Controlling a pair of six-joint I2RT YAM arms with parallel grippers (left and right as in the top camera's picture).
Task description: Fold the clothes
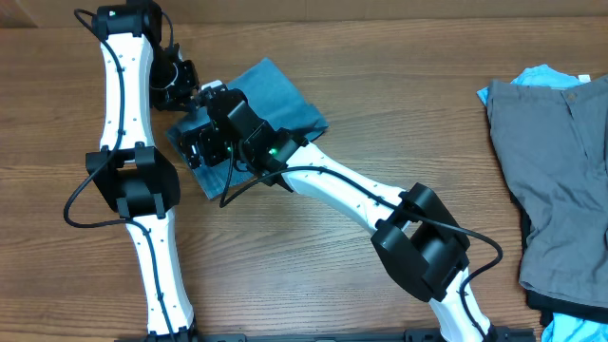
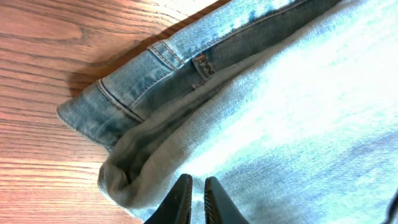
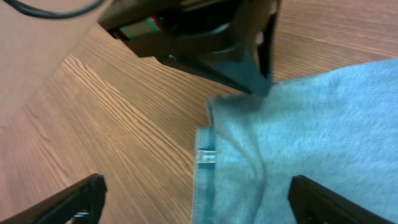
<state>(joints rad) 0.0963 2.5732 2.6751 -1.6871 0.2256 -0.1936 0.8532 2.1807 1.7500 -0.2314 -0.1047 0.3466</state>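
Observation:
The clothes in play are light-blue denim jeans, folded into a compact bundle left of the table's centre. Both grippers hang over the bundle's left part. My left gripper points down at the denim; in the left wrist view the left gripper shows only a narrow slit between its fingers, with nothing pinched. My right gripper stands wide open, and in the right wrist view the right gripper straddles the jeans' seamed edge. The left gripper's black tip hovers above the cloth's corner.
Grey trousers lie spread at the right edge on top of a bright-blue garment. Bare wooden table separates that pile from the jeans. The right arm crosses the table diagonally from the front.

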